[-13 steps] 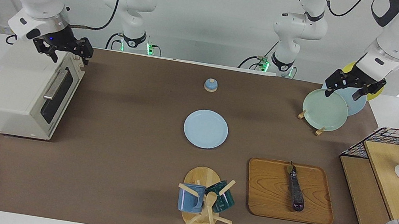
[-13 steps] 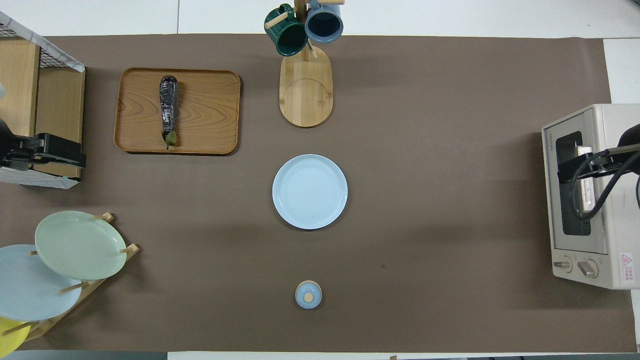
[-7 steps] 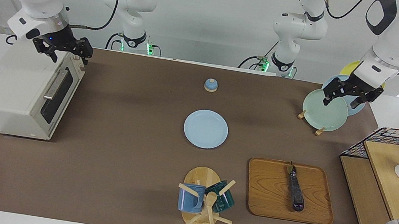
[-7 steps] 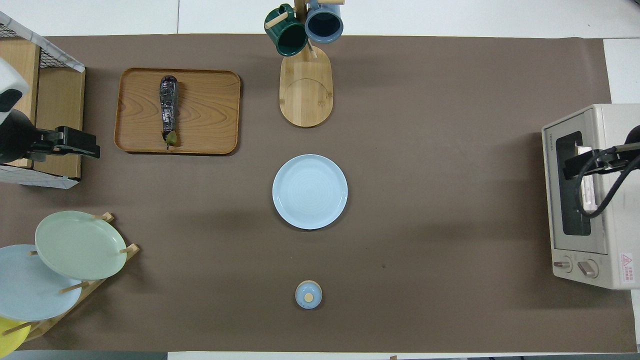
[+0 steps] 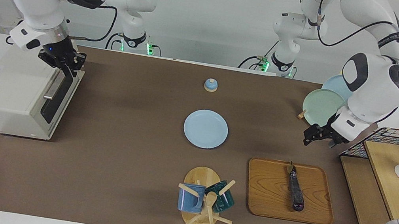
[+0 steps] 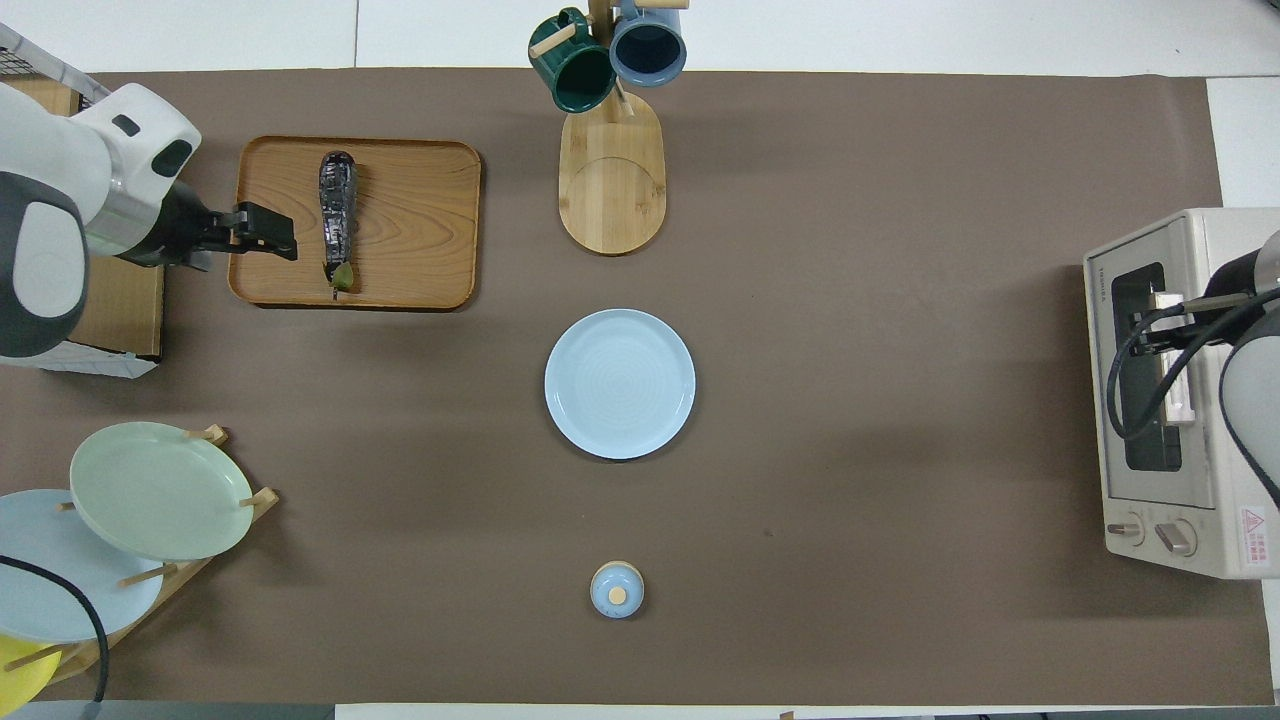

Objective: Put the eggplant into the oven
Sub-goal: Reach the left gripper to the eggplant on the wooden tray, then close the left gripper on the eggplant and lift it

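Observation:
The eggplant (image 5: 296, 191) (image 6: 338, 215) lies lengthwise on the wooden tray (image 5: 267, 189) (image 6: 420, 220), green stem toward the robots. My left gripper (image 5: 319, 141) (image 6: 268, 230) hangs open in the air with nothing in it. It is over the mat just robot-side of the tray in the facing view, and from overhead it covers the tray's edge beside the eggplant. The cream oven (image 5: 10, 90) (image 6: 1230, 400) stands at the right arm's end of the table. My right gripper (image 5: 71, 64) (image 6: 1150, 332) is nearly shut just above the robot-side end of the oven's silver handle (image 5: 51, 89).
A light blue plate (image 5: 205, 129) lies mid-table, with a small blue knob-topped lid (image 5: 210, 85) nearer the robots. A mug tree (image 5: 203, 201) stands beside the tray. A plate rack (image 5: 324, 106) and a wooden shelf with a wire basket (image 5: 393, 178) crowd the left arm's end.
The left arm has swung from above the plate rack down toward the tray, still open. The right gripper's fingers have closed in at the oven handle.

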`<state>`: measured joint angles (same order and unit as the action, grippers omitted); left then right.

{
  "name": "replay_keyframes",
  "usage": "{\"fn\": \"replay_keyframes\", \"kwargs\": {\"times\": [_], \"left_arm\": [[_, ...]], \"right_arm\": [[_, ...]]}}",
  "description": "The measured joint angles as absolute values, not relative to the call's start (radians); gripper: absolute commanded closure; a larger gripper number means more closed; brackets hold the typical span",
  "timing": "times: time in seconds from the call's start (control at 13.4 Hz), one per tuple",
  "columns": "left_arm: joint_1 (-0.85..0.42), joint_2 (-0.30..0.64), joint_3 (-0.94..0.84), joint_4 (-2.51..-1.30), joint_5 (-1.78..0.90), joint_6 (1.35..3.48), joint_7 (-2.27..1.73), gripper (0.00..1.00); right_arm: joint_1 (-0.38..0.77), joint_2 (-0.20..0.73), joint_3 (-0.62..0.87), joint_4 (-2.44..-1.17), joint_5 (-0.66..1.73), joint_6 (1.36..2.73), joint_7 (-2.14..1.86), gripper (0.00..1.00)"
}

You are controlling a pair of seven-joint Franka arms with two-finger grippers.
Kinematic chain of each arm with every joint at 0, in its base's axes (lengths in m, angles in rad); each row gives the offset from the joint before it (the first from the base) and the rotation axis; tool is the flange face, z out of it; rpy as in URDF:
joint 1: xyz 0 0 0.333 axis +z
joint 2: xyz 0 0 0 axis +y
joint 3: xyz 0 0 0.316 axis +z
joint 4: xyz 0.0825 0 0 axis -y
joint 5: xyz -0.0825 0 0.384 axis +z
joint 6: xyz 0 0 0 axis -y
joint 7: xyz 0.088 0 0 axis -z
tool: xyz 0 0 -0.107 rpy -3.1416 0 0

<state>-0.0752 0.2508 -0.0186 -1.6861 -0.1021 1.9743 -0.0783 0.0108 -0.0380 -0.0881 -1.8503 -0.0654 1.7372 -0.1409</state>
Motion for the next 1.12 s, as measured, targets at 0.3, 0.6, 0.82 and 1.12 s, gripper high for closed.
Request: {"fn": "replay_keyframes", "kwargs": {"times": [0.3,0.6,0.82,1.12], "left_arm": [[-0.103,0.407,-0.023,-1.65,-0.105,2.134,-0.083,0.0],[-0.116,0.531,-0.023,-1.565,-0.036,2.179,-0.083,0.05],[-0.119,0.57,-0.023,-1.557,-0.013,2.265,-0.081,0.1],[-0.121,0.58,-0.02,-1.571,-0.012,2.292,-0.036,0.15]], "right_arm": [[-0.007,-0.039,-0.09,-1.902,-0.161,1.778,-0.133,1.0],[-0.024,-0.04,-0.09,-1.951,-0.172,1.836,-0.121,1.0],[-0.029,-0.04,-0.091,-1.979,-0.174,1.848,-0.12,1.0],[-0.03,-0.041,-0.09,-1.996,-0.174,1.849,-0.12,1.0]]}}
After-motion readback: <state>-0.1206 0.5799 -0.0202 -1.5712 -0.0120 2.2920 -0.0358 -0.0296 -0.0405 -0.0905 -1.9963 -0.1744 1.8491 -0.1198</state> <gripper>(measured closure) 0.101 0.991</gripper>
